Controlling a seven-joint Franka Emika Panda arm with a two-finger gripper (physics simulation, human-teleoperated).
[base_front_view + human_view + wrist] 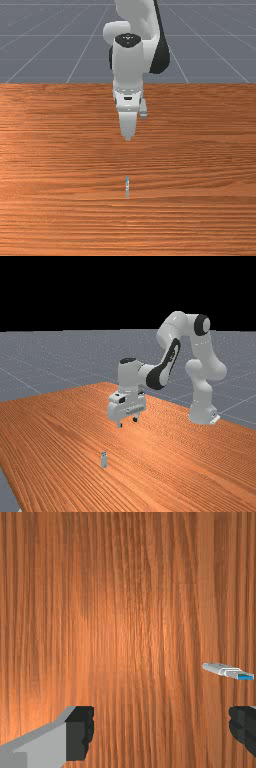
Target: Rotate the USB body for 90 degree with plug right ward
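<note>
USB (104,461) standing upright on the table (50,210). Gripper (127,422) higher, well apart, wide open, totally empty. Tbh, just ease over, straddle evenly, pinch gently, lift a touch, then slowly tip plug (245,677) rightward.

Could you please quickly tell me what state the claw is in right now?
The claw is open and holding nothing, above the table, with the USB body apart from it.
</note>
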